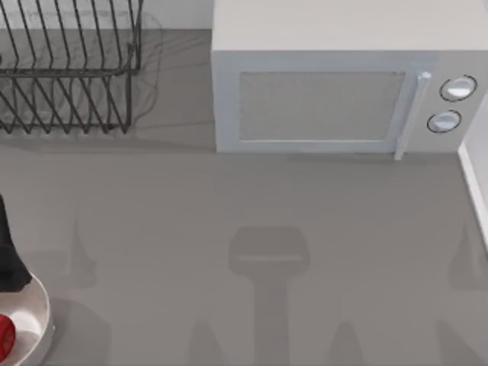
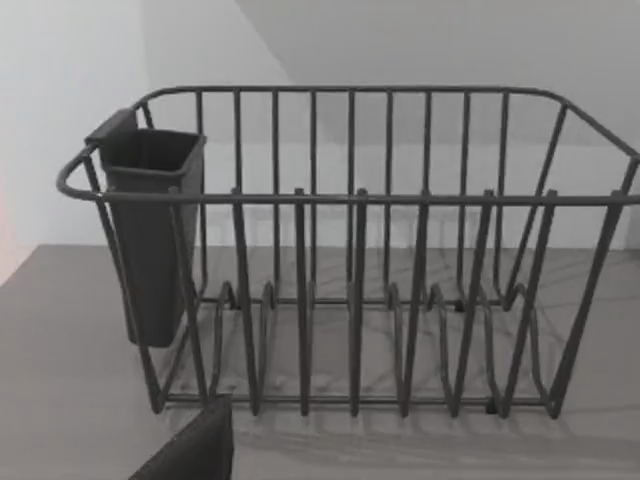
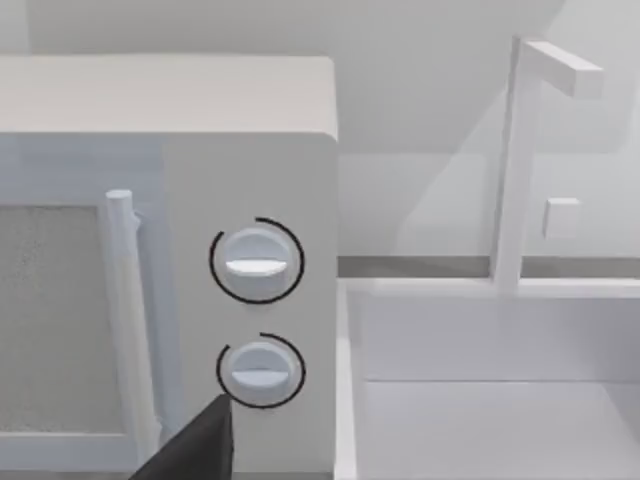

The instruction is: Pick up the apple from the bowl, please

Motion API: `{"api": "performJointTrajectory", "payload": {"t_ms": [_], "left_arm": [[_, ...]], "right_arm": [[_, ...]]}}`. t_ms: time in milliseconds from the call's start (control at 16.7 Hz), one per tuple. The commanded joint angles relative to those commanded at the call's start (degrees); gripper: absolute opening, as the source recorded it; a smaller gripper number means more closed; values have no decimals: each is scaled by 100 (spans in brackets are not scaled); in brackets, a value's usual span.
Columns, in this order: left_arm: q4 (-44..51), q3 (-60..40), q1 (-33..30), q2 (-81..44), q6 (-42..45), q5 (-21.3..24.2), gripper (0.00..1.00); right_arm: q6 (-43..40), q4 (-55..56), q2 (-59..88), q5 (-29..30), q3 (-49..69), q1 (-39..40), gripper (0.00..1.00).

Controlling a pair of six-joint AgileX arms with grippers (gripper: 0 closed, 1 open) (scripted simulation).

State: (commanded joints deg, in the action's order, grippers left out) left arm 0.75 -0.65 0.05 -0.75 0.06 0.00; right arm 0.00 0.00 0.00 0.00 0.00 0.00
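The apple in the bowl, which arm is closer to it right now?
Left. Its dark arm sits at the table's left edge beside the bowl holding the apple. The right arm faces the microwave, far off.

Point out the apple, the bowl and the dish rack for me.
apple (image 1: pixel 6 335): top view, its red side at the picture's left edge.
bowl (image 1: pixel 42 314): top view, on its white rim.
dish rack (image 2: pixel 360 198): left wrist view, on its front rail.
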Motion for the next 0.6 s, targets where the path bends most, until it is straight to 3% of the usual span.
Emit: {"api": "performJointTrajectory", "payload": {"t_ms": [240, 600], "left_arm": [[867, -666, 50, -871, 62, 1, 100], [3370, -2328, 175, -3571, 219, 3, 100]], "right_arm": [[0, 0, 0, 0, 0, 0, 100], [0, 0, 0, 0, 0, 0, 100]]}}
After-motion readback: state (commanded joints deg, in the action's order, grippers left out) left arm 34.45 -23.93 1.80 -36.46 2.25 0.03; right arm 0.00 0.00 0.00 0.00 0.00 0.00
